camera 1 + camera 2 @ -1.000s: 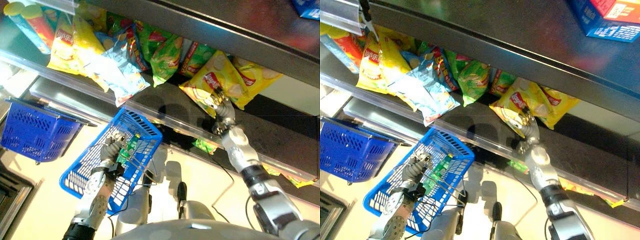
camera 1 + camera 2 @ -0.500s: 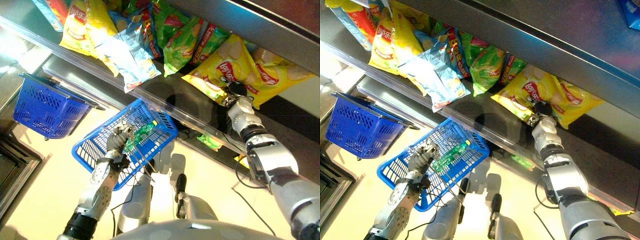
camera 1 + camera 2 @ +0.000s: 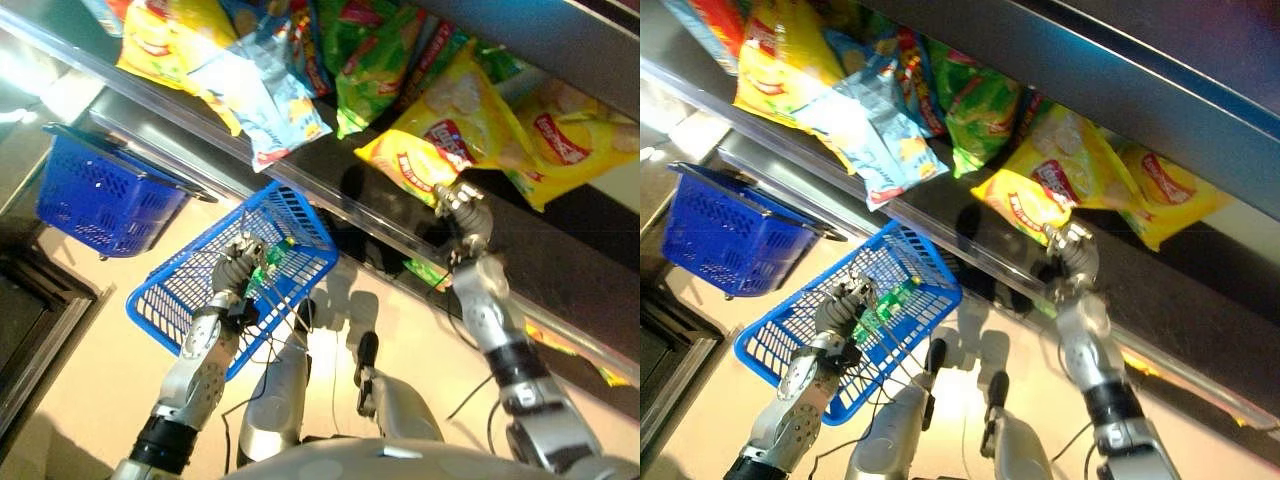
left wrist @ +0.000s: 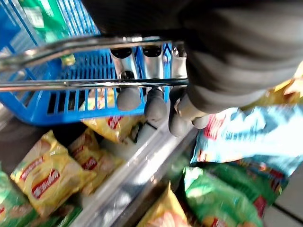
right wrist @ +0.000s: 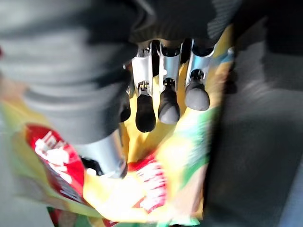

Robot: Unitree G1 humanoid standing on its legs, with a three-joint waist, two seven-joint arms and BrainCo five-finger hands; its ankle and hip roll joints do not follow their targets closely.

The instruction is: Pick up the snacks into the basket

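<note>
Since half a second ago the right hand (image 3: 463, 212) has closed on the yellow crisp bag with a red logo (image 3: 430, 150); its fingers (image 5: 166, 97) are curled over the bag's lower edge, thumb against the front. That bag still lies behind the clear shelf rail (image 3: 330, 200), with a second yellow bag (image 3: 560, 135) lying behind it on the dark shelf (image 3: 590, 225).

Lower down, the left hand (image 3: 235, 272) is closed round the wire handles (image 4: 90, 64) of the light blue slatted plastic basket (image 3: 190, 300), held above the floor. One green bottle (image 3: 272, 262) lies inside it. Another, darker blue basket (image 3: 100, 200) sits apart at the far left.
</note>
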